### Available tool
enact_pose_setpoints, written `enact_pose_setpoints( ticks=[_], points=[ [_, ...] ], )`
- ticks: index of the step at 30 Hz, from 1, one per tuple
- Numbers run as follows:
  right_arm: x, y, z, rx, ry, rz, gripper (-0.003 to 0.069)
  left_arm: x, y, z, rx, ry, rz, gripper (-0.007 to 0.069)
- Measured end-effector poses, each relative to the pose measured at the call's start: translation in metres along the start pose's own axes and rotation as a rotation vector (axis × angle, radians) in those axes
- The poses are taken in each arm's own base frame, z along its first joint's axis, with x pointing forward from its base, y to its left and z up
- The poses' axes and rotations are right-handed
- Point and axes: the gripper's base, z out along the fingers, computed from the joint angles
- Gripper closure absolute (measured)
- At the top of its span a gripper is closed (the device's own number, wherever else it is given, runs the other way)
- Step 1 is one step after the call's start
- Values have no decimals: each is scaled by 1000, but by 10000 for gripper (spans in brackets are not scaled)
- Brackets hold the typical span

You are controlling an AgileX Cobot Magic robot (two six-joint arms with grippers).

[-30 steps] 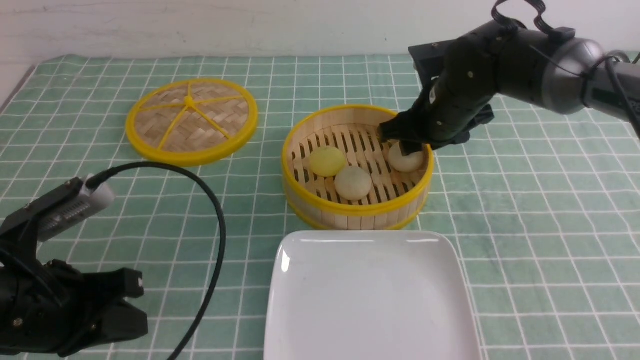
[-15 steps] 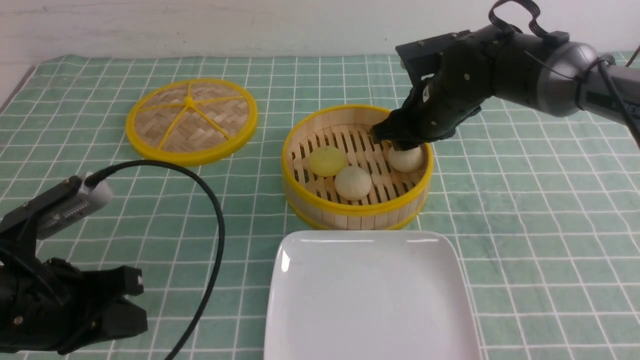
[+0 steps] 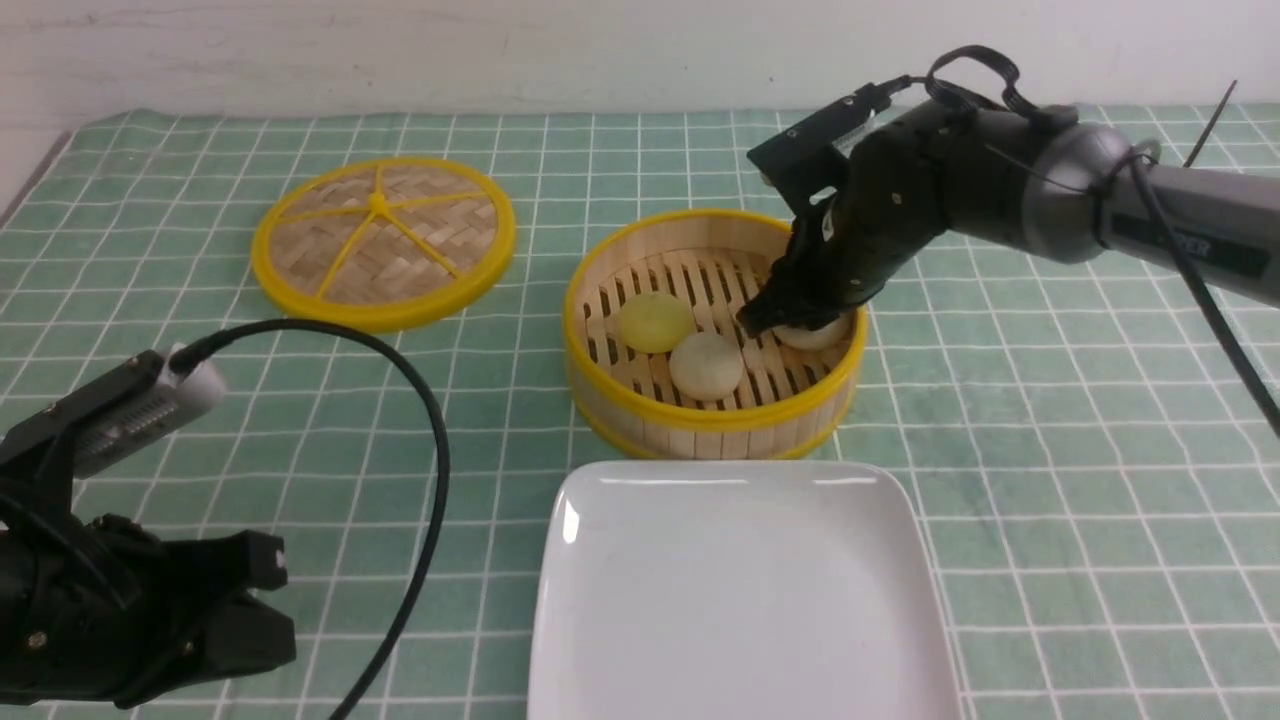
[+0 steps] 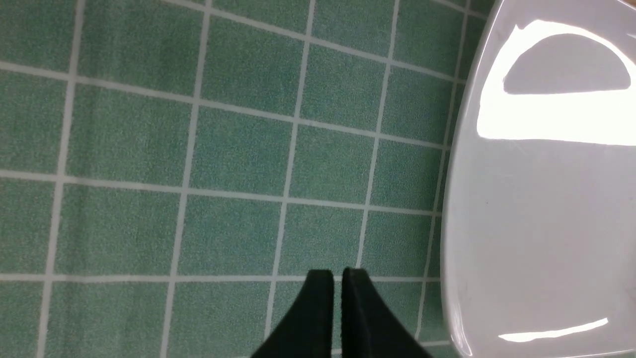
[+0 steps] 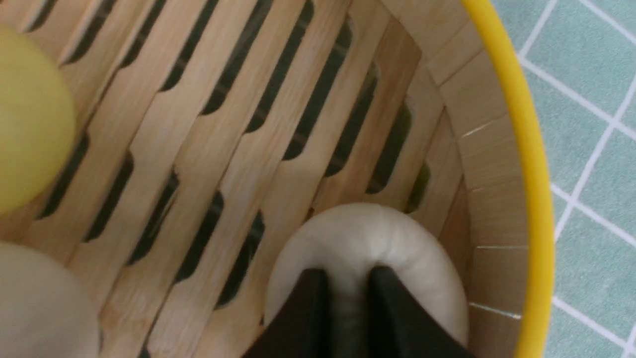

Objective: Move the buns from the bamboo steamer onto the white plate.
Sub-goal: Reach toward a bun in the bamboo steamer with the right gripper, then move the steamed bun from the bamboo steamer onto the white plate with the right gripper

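Right gripper (image 3: 785, 322) sunk in steamer (image 3: 700, 420) at frame centre, jaws narrow, pinching the bun (image 3: 822, 336) by its right wall: first grasp in hand, calling next for a straight lift over the rim toward plate (image 3: 740, 600) at lower centre.

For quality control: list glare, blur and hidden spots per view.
Left wrist view: strong glare on the white plate. Right wrist view: yellow bun blurred, cut off at the edge. Front view: right gripper hides most of the pinched bun.
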Motion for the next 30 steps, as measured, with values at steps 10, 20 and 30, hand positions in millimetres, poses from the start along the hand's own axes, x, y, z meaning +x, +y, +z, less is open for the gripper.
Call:
enact_pose_setpoints(
  ticks=[10, 20, 30],
  points=[
    [-6, 12, -97, -28, 96, -25, 641, 0, 0, 0, 1, 3, 0, 554],
    [25, 27, -165, -241, 274, 81, 641, 0, 0, 0, -1, 0, 1, 545],
    [86, 64, -83, -422, 509, 64, 582, 0, 0, 0, -3, -2, 2, 531]
  ],
)
